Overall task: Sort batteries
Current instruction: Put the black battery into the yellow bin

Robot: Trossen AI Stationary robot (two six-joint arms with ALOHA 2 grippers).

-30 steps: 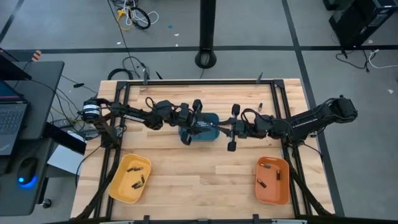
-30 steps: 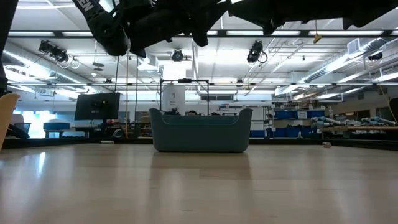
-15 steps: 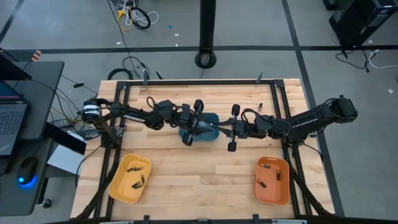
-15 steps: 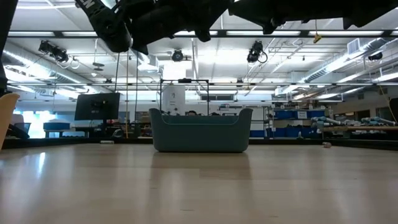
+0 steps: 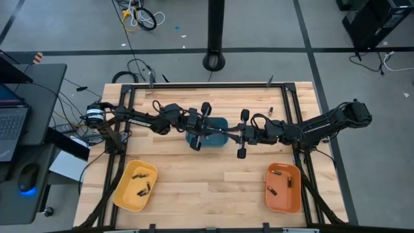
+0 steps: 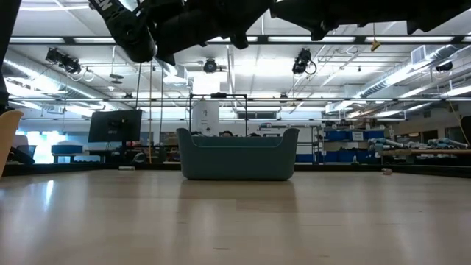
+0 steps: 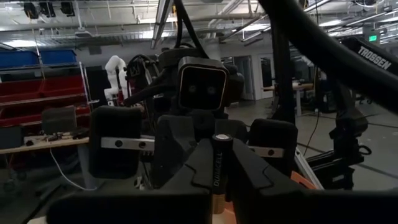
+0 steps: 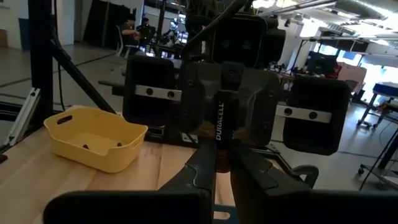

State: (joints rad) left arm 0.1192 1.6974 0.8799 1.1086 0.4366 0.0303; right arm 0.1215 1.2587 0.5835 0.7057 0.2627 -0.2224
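Battery (image 7: 221,163) upright between both grippers' clamped jaws, left gripper (image 5: 208,129), right gripper (image 5: 228,132) (over blue bin (image 5: 217,141))

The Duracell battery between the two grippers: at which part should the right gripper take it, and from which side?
Probably at the bare end of the battery that juts past the left gripper, which is shut on its body. It is a thin cylinder, so the right gripper should come head-on, opposite the left arm, pinching across the round sides.
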